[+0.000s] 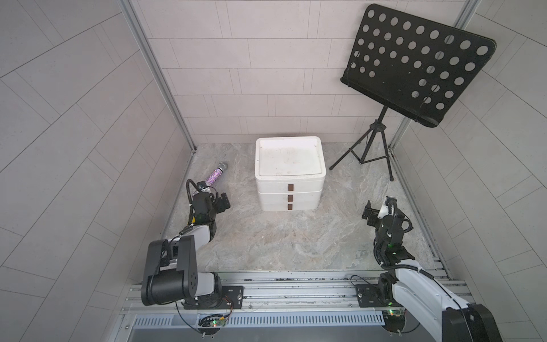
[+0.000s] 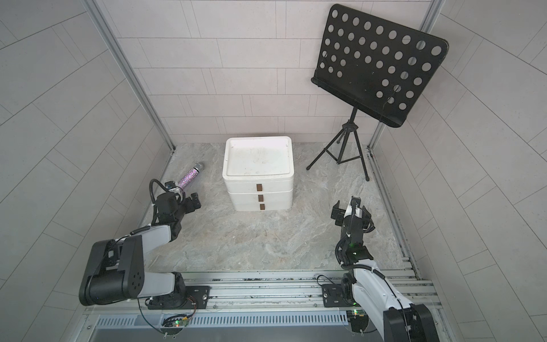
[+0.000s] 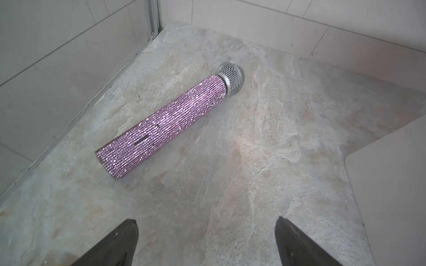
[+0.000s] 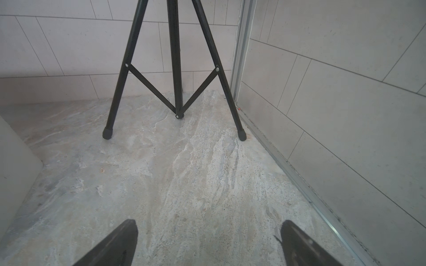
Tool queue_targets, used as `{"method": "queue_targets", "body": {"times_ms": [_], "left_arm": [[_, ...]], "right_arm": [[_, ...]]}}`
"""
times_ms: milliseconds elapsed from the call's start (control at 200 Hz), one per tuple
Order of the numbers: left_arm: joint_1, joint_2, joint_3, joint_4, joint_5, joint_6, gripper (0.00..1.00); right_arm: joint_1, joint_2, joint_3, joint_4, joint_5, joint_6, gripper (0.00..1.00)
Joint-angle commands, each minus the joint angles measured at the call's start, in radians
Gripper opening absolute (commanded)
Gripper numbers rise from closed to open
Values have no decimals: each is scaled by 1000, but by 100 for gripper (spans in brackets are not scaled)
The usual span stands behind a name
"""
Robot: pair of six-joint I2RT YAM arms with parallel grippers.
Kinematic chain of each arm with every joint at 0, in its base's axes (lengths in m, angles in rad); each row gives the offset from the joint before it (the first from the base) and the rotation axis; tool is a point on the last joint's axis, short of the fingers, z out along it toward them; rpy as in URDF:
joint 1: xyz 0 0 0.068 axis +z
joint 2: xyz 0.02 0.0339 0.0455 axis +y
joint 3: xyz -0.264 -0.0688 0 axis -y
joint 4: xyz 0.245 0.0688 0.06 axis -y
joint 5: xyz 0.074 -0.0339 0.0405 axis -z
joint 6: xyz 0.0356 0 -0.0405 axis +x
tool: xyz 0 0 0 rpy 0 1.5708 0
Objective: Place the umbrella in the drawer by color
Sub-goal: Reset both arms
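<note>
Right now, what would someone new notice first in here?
Probably the big black music stand full of round holes, standing in the far right corner. Next, the sparkly purple microphone lying on the floor by the left wall, just ahead of the open left fingers. The white drawers sit in the middle at the back, all shut.

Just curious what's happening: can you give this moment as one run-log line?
left tool open, aimed at purple microphone, apart | right tool open, empty, facing music stand | drawer unit: three drawers shut
</note>
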Motion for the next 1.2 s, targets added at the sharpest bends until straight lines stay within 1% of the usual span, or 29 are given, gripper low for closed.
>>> {"method": "queue_targets", "body": {"times_ms": [0,40,75,175,220,270,330,400,460,500,540,580,605,620,655,690,720,801,886,966,1036,1196], "left_arm": [[-53,35,-17,147,-105,30,100],[-89,44,-17,149,-149,54,100],[-112,71,-29,191,-193,67,100],[-129,151,-48,323,-219,82,100],[-133,142,-37,293,-235,78,100],[-135,118,-17,206,-238,77,100],[-139,140,-14,235,-237,83,100],[-144,129,4,183,-243,88,100],[-145,136,4,196,-245,88,100],[-145,131,4,186,-246,88,100],[-144,133,4,190,-245,87,100],[-145,133,4,190,-247,87,100],[-146,130,3,190,-245,88,100],[-145,130,3,190,-245,87,100],[-145,132,3,190,-246,88,100],[-145,131,3,192,-247,88,100],[-147,130,3,189,-247,88,100],[-149,130,3,190,-250,90,100],[-148,130,3,190,-251,90,100],[-150,131,3,190,-254,92,100],[-151,130,4,189,-255,92,100],[-151,130,4,189,-256,92,100]], "right_arm": [[-17,126,-16,240,-40,-34,100],[-25,188,-15,303,-63,-41,99],[-29,244,-10,355,-82,-43,100],[-36,383,6,492,-125,-54,100],[-41,430,17,530,-147,-59,99],[-48,490,32,569,-166,-68,100],[-57,573,48,622,-184,-66,100],[-60,681,64,688,-194,-62,100],[-65,757,77,780,-216,-65,99],[-68,746,93,744,-217,-63,100],[-74,693,122,618,-219,-57,100],[-80,638,172,441,-213,-50,99],[-88,628,209,353,-205,-40,100],[-92,637,226,333,-199,-31,100],[-95,670,255,325,-175,-11,100],[-95,687,269,321,-182,-17,100],[-95,683,271,313,-187,-19,99],[-95,654,292,219,-189,-21,100],[-95,673,280,277,-187,-16,100],[-94,657,291,229,-188,-18,100],[-93,665,284,256,-188,-24,100],[-92,661,287,243,-184,-24,100]]}}
